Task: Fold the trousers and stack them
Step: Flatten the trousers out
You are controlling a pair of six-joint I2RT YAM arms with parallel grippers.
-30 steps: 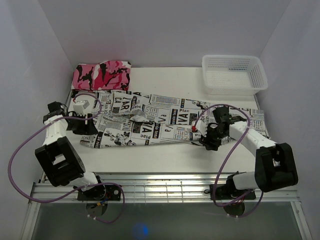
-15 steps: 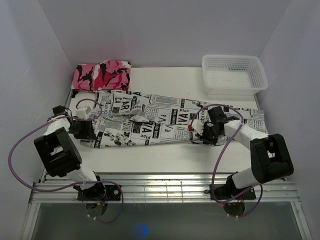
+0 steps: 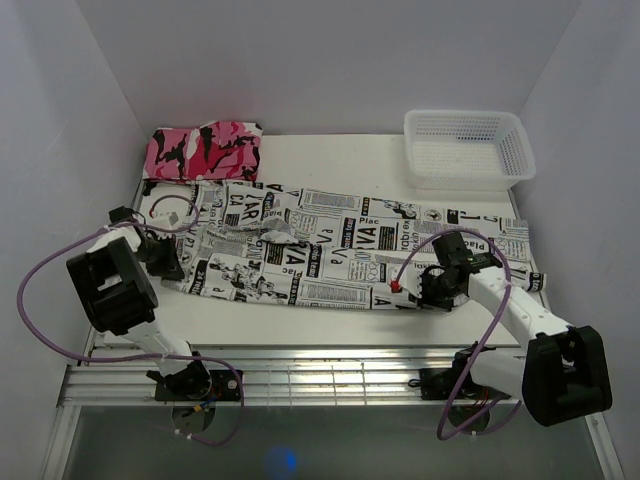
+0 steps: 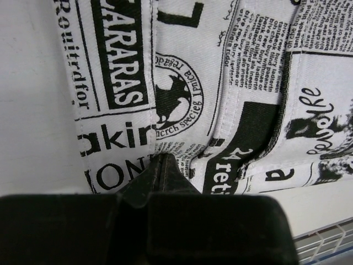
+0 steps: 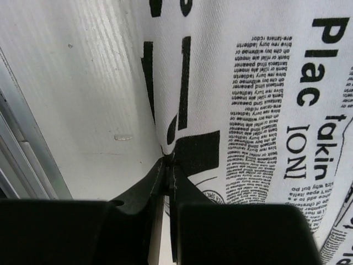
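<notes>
The trousers (image 3: 330, 250) lie spread lengthwise across the middle of the white table (image 3: 340, 160). Their wider end is at the left and the legs run out to the right edge. They are mostly flat, with a small rumpled fold near the middle of the far side. The left gripper (image 3: 170, 268) sits at the near left corner of the trousers. In the left wrist view its jaws are together, pinching the cloth edge just below a round printed seal, with a stitched seam running up from the pinch. Bare table shows to the left of the cloth there. The right gripper (image 3: 418, 297) is at the near edge of the trousers, towards the right end of the legs. In the right wrist view its dark fingers (image 5: 182, 190) are clamped together on the very edge of the cloth, where a black printed block meets the table. From that pinch the cloth fans away to the right. Whether either pinched edge is lifted off the table cannot be told. A folded pink, black and white camouflage garment (image 3: 200, 150) lies in the far left corner, its near edge touching or just beside the trousers' far left end. A white mesh basket (image 3: 465, 178) stands in the far right corner, apart from the trousers. A purple cable (image 3: 40, 300) loops out from each arm.
</notes>
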